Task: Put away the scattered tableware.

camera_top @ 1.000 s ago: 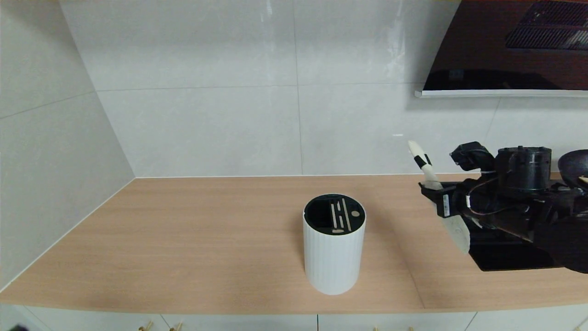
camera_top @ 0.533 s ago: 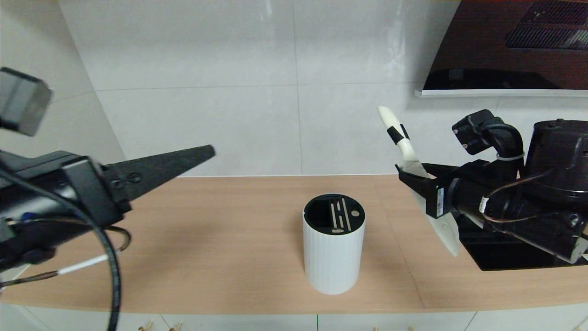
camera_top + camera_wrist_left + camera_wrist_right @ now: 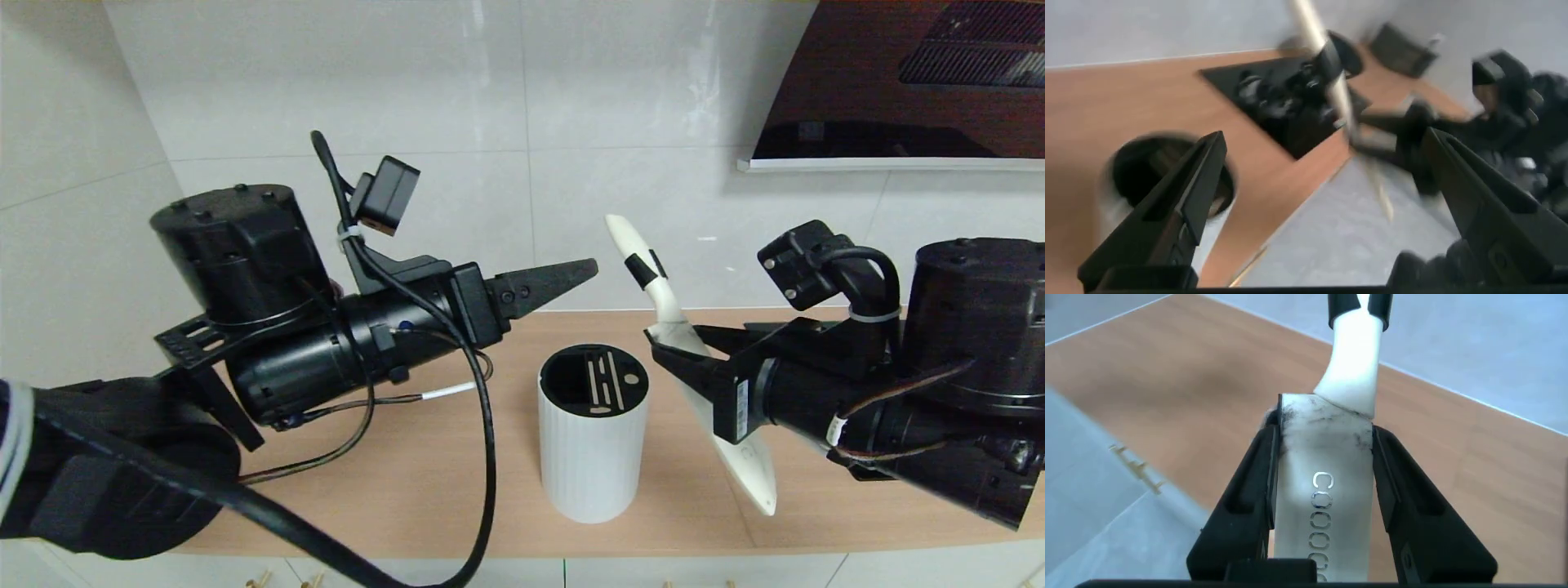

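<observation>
Looking from the head view, you have the white knife [image 3: 668, 306] clamped in the right gripper [image 3: 678, 343] where blade meets handle. It sits at 3 o'clock from the white ribbed holder [image 3: 592, 457], not touching it. Its long axis runs steeply: handle end up toward 11 o'clock, blade point down toward 5 o'clock, above the wooden counter [image 3: 392, 490]. Grey print runs along the blade. Your left gripper [image 3: 1319, 140], fingers spread apart, hangs at 10 o'clock from the holder.
</observation>
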`<state>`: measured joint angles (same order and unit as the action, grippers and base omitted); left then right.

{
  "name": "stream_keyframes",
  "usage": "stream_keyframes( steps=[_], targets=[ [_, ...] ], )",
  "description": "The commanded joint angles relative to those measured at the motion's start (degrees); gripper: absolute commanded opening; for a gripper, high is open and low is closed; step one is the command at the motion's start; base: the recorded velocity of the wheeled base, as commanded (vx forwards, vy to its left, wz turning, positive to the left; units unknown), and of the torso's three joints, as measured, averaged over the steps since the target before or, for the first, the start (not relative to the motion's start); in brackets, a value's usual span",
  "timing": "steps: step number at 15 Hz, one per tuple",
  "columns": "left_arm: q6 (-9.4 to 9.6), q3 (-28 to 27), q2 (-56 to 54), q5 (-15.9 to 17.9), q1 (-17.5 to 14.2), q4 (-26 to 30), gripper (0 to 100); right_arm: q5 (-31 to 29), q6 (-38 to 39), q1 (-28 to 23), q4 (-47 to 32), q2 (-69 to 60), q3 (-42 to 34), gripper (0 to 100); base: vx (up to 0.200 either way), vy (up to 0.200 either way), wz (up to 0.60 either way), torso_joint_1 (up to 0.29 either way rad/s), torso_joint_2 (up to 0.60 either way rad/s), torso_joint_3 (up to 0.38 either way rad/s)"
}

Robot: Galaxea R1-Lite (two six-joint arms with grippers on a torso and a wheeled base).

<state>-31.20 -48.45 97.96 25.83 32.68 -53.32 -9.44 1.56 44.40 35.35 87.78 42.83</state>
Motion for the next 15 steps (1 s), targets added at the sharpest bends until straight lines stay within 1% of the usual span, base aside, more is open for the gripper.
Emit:
stream_keyframes(
  steps=[1,2,4,5,8,13,15],
  targets=[
    [-0.09,-0.77,4.34,-0.08,0.72,-0.12,100,0.03,0.2,1.13,0.07,1.6,0.07,0,0.0,0.0,0.0,0.0,0.0,0.0],
    [-1.59,0.19,4.6,0.18,2.47,-0.47,100,-1.11,1.78,3.06,0.07,4.5,0.5,0,0.0,0.0,0.0,0.0,0.0,0.0],
    [-2.38,0.19,5.22,0.18,4.32,-0.56,100,-2.17,1.87,3.77,0.33,4.85,0.15,0,0.0,0.0,0.0,0.0,0.0,0.0],
    [-2.38,0.19,5.48,0.18,4.41,-0.56,100,-2.17,1.96,4.21,0.33,4.59,0.15,0,0.0,0.0,0.0,0.0,0.0,0.0],
    [-2.55,0.11,9.0,0.1,4.76,-6.0,100,-2.17,2.13,5.26,0.33,3.97,-0.02,0,0.0,0.0,0.0,0.0,0.0,0.0],
    [-2.55,0.11,8.74,0.1,4.93,-6.53,100,-2.08,3.01,6.58,0.33,3.01,-0.46,0,0.0,0.0,0.0,0.0,0.0,0.0],
    [-2.64,0.11,8.82,-0.17,4.93,-8.2,100,-2.08,3.01,7.55,0.16,2.3,-0.46,0,0.0,0.0,0.0,0.0,0.0,0.0]
  ],
)
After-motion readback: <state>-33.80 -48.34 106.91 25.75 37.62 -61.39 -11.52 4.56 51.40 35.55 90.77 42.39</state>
